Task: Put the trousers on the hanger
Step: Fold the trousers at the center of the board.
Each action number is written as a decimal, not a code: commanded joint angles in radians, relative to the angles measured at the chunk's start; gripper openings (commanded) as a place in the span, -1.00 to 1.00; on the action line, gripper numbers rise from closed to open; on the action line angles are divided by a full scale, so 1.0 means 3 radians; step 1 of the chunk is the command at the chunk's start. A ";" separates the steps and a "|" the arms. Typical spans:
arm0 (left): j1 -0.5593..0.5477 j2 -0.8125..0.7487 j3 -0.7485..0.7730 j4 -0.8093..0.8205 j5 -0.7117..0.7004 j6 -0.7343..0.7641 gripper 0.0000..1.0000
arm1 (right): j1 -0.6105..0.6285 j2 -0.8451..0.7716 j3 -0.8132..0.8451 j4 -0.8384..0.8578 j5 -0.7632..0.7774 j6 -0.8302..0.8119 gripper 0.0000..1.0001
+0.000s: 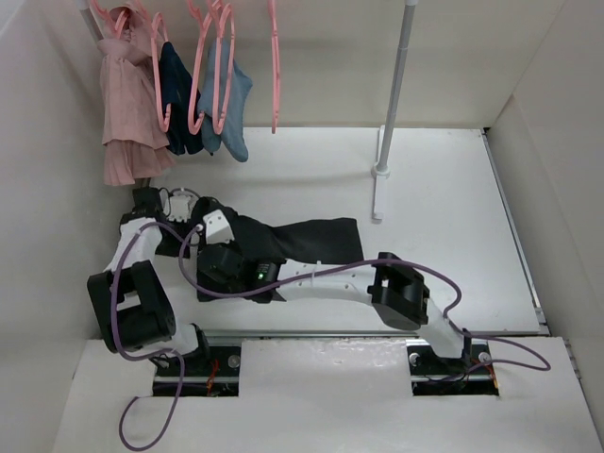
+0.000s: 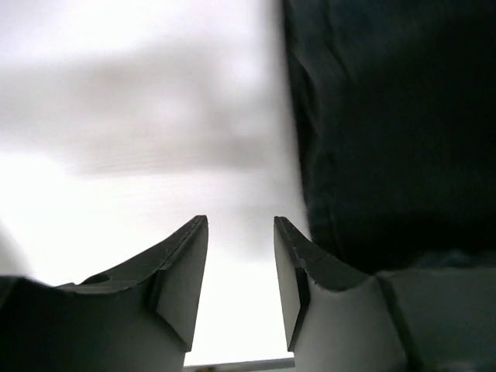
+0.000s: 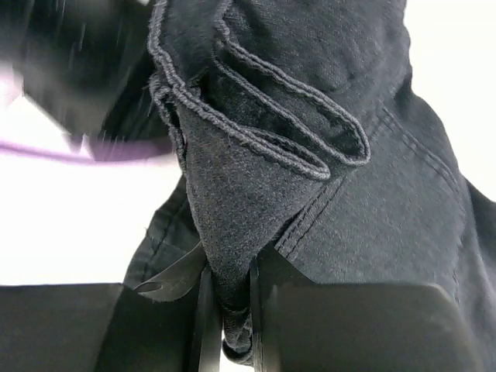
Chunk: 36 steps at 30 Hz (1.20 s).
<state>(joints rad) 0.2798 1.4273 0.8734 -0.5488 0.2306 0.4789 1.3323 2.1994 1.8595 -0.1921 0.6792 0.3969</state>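
The black trousers point(image 1: 316, 238) lie on the white table, one end stretched to the right and the other bunched under the two grippers. My right gripper point(image 3: 229, 267) is shut on a fold of the trousers point(image 3: 310, 93) beside a belt loop; in the top view it point(image 1: 215, 262) is at the garment's left end. My left gripper point(image 2: 240, 221) is open and empty over bare table, with the trousers' edge point(image 2: 387, 116) just to its right. In the top view it point(image 1: 203, 231) sits just left of the right gripper. An empty thin pink hanger point(image 1: 274, 66) hangs at the back.
Other pink hangers carry a pink garment point(image 1: 123, 104), a navy one point(image 1: 177, 94) and a light-blue one point(image 1: 236, 109) at the back left. A rack pole point(image 1: 396, 85) stands on a white foot point(image 1: 377, 193). White walls enclose the table point(image 1: 453, 226).
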 commanded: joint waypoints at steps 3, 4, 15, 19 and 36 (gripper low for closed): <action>0.0034 -0.0202 0.0274 0.0004 -0.0441 -0.0339 -0.24 | 0.0089 0.0057 -0.0098 0.0573 -0.0786 -0.0524 -1.00; 0.0034 -0.0242 0.0274 0.0004 -0.0472 -0.0339 -0.22 | 0.0089 0.0088 -0.0098 0.0574 -0.0882 -0.0591 -0.97; 0.0064 -0.0503 0.0386 -0.0103 -0.0748 -0.0339 -0.11 | 0.0375 -0.0254 -0.0517 0.0098 -0.1647 -0.1405 1.00; 0.0064 -0.0580 0.0494 -0.0302 -0.0703 -0.0267 -0.06 | 0.0376 -0.0765 -0.0961 0.0098 -0.1783 -0.1374 1.00; -0.0416 -0.0448 0.0066 -0.0218 -0.0495 -0.0200 -0.03 | -0.1504 -0.2157 -0.2721 0.0144 -0.1671 0.0482 1.00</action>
<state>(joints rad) 0.1967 1.2743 0.9604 -0.6727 0.1734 0.4488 0.9524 1.6207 1.0462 -0.1665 0.1505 0.4191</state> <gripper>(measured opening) 0.480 0.998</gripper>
